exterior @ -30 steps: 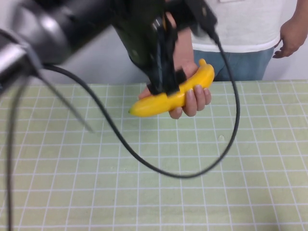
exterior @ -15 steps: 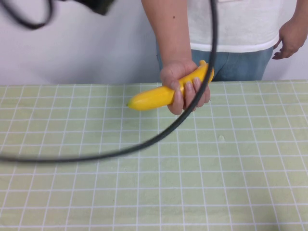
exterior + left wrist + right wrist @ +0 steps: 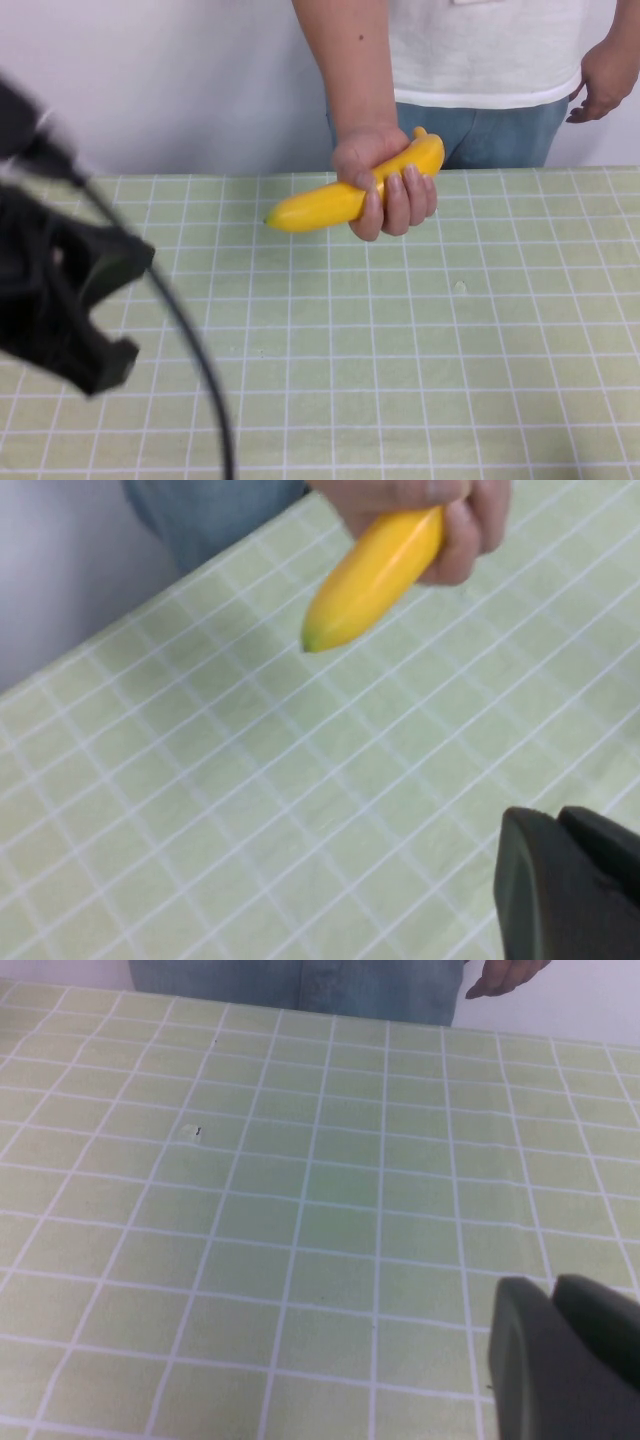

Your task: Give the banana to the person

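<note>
The person (image 3: pixel 480 50) stands behind the table in a white t-shirt and blue jeans. One hand (image 3: pixel 390 175) grips the yellow banana (image 3: pixel 320 205) just above the table's far edge, greenish tip to the left. The banana also shows in the left wrist view (image 3: pixel 375 575), in the hand's fingers. My left gripper (image 3: pixel 100 300) is high at the near left, blurred, far from the banana and empty; its fingers (image 3: pixel 530 880) lie together. My right gripper (image 3: pixel 555 1295) is shut and empty over the mat, out of the high view.
A pale green mat with a white grid (image 3: pixel 400 350) covers the table. A black cable (image 3: pixel 190 340) hangs from the left arm across the near left. The person's other hand (image 3: pixel 605 75) hangs at the far right.
The left gripper has lifted away, swung across to the near left and shut. The person's hand still holds the banana, in about the same place.
</note>
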